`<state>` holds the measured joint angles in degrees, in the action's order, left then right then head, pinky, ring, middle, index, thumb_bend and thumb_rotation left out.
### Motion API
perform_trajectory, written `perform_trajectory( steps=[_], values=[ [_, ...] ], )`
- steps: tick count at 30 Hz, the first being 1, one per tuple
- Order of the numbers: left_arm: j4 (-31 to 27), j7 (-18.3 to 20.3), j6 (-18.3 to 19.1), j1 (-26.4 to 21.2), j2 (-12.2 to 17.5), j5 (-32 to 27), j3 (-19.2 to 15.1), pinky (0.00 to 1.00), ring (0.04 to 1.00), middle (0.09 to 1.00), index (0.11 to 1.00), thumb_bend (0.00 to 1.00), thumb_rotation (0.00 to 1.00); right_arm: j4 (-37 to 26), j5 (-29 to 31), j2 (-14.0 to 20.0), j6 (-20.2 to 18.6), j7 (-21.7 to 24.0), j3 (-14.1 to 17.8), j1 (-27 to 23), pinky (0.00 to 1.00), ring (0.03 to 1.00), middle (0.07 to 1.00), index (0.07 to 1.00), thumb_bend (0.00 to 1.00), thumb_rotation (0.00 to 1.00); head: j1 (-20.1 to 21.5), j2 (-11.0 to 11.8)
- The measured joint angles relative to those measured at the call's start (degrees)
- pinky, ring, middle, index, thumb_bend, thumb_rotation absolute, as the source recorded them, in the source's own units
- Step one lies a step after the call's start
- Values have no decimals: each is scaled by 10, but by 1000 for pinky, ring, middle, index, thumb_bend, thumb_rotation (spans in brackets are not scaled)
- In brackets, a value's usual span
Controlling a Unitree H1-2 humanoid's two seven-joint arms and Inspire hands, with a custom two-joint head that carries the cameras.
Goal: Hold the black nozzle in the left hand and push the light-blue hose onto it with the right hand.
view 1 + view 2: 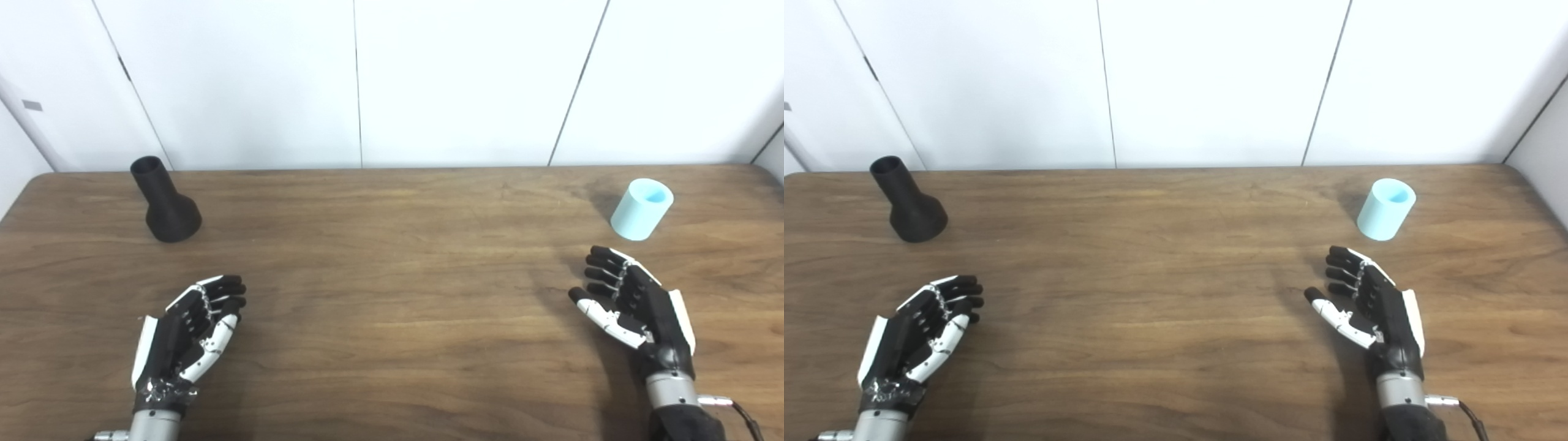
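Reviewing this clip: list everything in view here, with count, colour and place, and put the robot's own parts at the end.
black nozzle: one, black, far left of the table, standing on its wide end with the narrow open end up.
light-blue hose: one short piece, light blue, far right of the table, standing on end with its opening up.
table: one, brown wood, fills the lower part of both views.
wall panels: white, behind the table's far edge.
left hand: one, black and white, near left, open, holding nothing.
right hand: one, black and white, near right, in front of the hose, open, holding nothing.
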<state>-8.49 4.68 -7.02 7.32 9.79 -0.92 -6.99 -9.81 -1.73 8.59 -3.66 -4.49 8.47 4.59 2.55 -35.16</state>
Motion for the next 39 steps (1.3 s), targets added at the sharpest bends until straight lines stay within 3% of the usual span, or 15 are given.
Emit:
perform_trajectory(
  steps=[16,21,25,27,36,39],
  values=[
    [0,0,0,0,0,-1,0,596,670,697,677,284,235,0,-2,0,1,0,0,0,660,733,744,721,323,0,3,1],
    [0,-6,1,0,-8,-15,-15,604,678,703,684,267,110,6,0,2,11,1,0,0,675,745,753,728,320,15,-4,6],
    [-5,-27,1,4,-19,-19,-36,605,677,700,679,346,166,17,2,7,22,5,2,1,679,747,755,733,334,0,-20,6],
    [-11,-37,1,10,-18,-1,-42,639,713,734,720,451,238,22,5,9,26,10,4,1,676,748,757,737,331,0,-30,7],
    [-31,-51,27,19,16,57,-59,760,788,798,818,695,317,41,53,37,41,48,25,2,721,778,781,758,298,0,-117,9],
    [-32,-51,44,18,21,68,-59,802,830,825,852,774,328,43,61,53,46,63,33,4,641,730,748,720,311,97,-158,18]
  ],
)
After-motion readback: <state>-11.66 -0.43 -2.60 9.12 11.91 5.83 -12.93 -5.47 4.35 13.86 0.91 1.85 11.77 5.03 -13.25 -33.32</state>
